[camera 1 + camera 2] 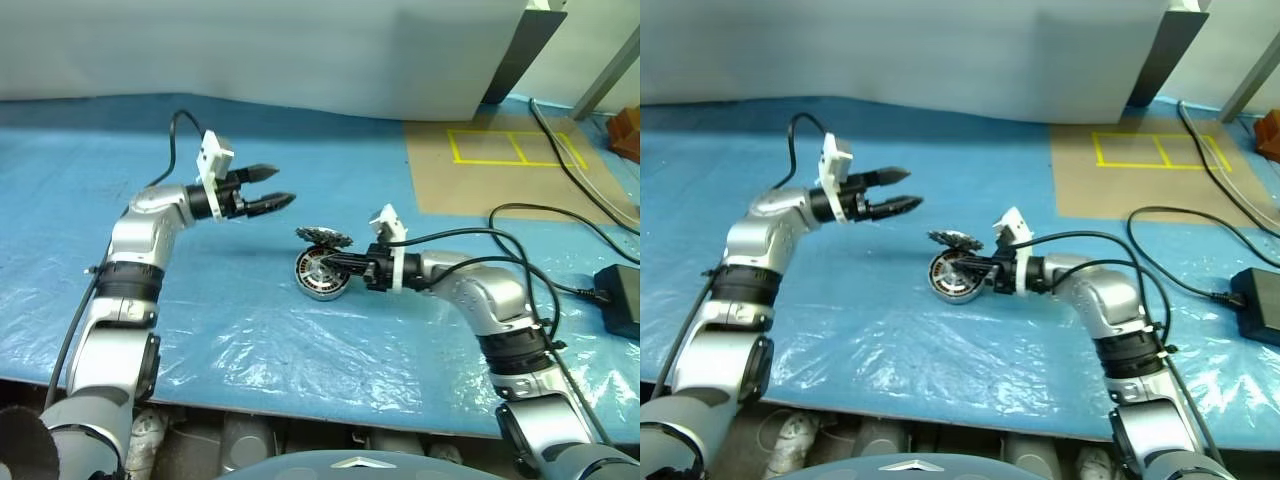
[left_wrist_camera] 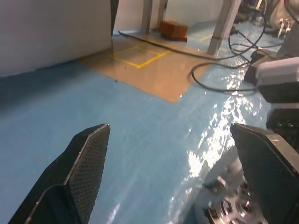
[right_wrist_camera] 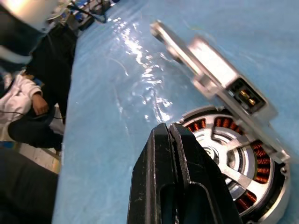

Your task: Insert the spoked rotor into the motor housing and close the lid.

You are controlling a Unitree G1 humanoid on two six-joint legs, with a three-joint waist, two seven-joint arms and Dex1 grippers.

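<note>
The right gripper [image 1: 338, 264] has its fingers pressed together, holding nothing, with its tips over the housing [image 1: 320, 274], which lies on the blue sheet [image 1: 300, 350]. The rotor [image 3: 233, 156] sits inside the housing's copper ring. The lid [image 1: 322, 238] stands tilted at the housing's far edge — finned face showing. The left gripper [image 1: 282, 187] hovers apart, fingers spread and empty, up and left of the housing.

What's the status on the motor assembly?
Left gripper open, empty, raised over the blue sheet. Right gripper shut, over the motor housing. Spoked rotor sits in housing. Lid tilted on housing's far edge, not closed.
</note>
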